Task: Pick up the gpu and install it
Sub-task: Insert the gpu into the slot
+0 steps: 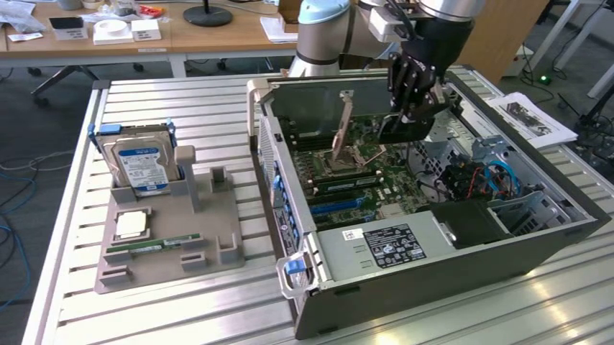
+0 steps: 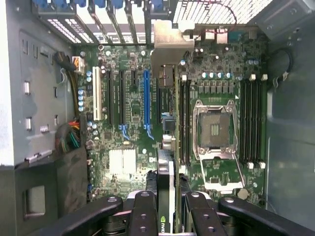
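Fingers [image 2: 143,216], dark and jointed, pinch the gpu [image 2: 166,189] from both flat sides. In the wrist view we see the card edge-on between them, with a green logo on its near end. Its silver bracket [image 2: 168,49] stands at the far end, close to the slotted rear wall of the case. The card runs in line with the long blue slot [image 2: 145,98] and lies just beside it, between that slot and the nearer bank of memory slots [image 2: 184,123]. We cannot tell whether its lower edge touches the motherboard [image 2: 123,157]. Past the memory slots sits the open processor socket [image 2: 215,129].

From the exterior view we find the fingers [image 1: 410,86] pointing down into the open computer case [image 1: 413,280]. The gpu [image 1: 401,131] shows as a dark block under their tips, over the board. The arm [image 1: 321,29] rises behind the case. Well apart, toward the exterior view's left, a grey holder [image 1: 172,269] lies on the slatted metal bench [image 1: 172,100]. It carries a hard drive [image 1: 142,167] standing on edge, a square processor [image 1: 131,224] lying flat and a green memory stick [image 1: 154,245].
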